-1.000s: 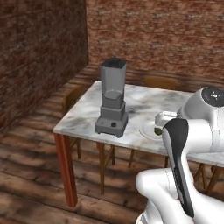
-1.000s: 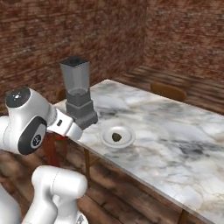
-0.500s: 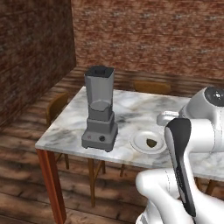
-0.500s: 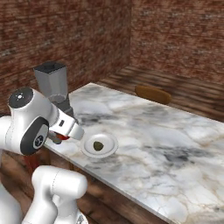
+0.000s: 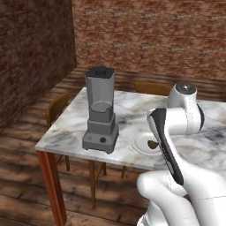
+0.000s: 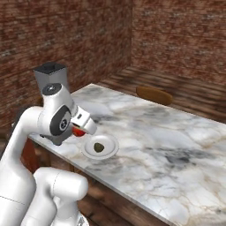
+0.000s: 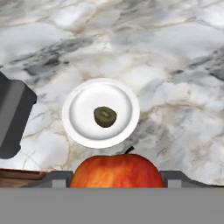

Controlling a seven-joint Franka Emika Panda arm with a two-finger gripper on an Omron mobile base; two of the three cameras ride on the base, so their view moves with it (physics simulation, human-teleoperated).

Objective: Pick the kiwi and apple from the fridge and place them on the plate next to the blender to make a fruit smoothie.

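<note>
Now we carry the apple (image 7: 115,170) between closed jaws above the desk (image 7: 175,52) | kiwi (image 7: 105,117) sits on plate (image 7: 78,127) beside blender (image 5: 101,110) | apple: firm, smooth, likely slippery, so grip its widest middle.

No legible text, labels, brands, numbers or signs are present. The blender (image 5: 101,112) base carries two unmarked buttons only. The plate (image 7: 78,113) ahead of the gripper is plain white, and the marble table (image 6: 176,141) bears no markings.
</note>
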